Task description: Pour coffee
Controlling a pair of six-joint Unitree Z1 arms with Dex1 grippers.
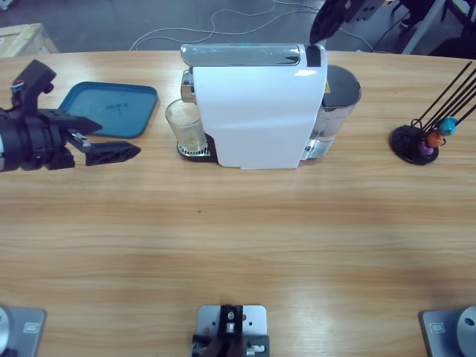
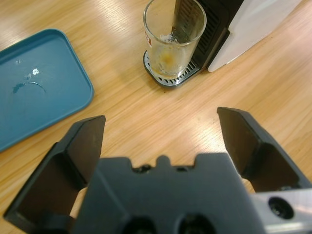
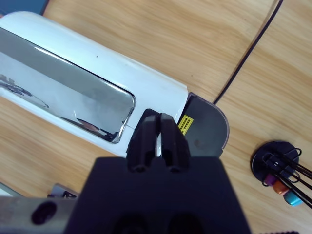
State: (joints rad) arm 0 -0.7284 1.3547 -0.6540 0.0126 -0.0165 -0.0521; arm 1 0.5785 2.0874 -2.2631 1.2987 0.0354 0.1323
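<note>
— Two arms work at one long wooden table [image 1: 238,245]; what takes up the most room on it?

— After the table itself, the white coffee machine [image 1: 256,111], standing near the far edge at the middle, with a chrome lid panel along its top and a grey water tank at its right end. From above, the right wrist view looks down on that chrome panel and the yellow label beside the tank.

— And the arms?

— The left arm comes in from the left edge. Its left gripper [image 2: 161,141] hangs above bare wood with its jaws spread wide and nothing between them, pointed toward the glass. The right gripper [image 3: 157,134] sits above the machine's right end, jaws pressed together with nothing seen between them; in the high view only its dark tip shows at the top edge.

— What lies near the left arm?

— A teal tray [image 1: 111,108], flat on the table, left of the machine, with a few drops on it.

— Next down in size?

— A black capsule rack [image 1: 416,143] at the far right, well apart from the machine, its thin wires fanning upward and a few coloured capsules at its base.

— And the coffee?

— A clear glass [image 2: 174,41] stands upright on the machine's drip grate under the spout. The coffee [image 2: 166,58] shows only as a faint brownish smear low inside it.
</note>
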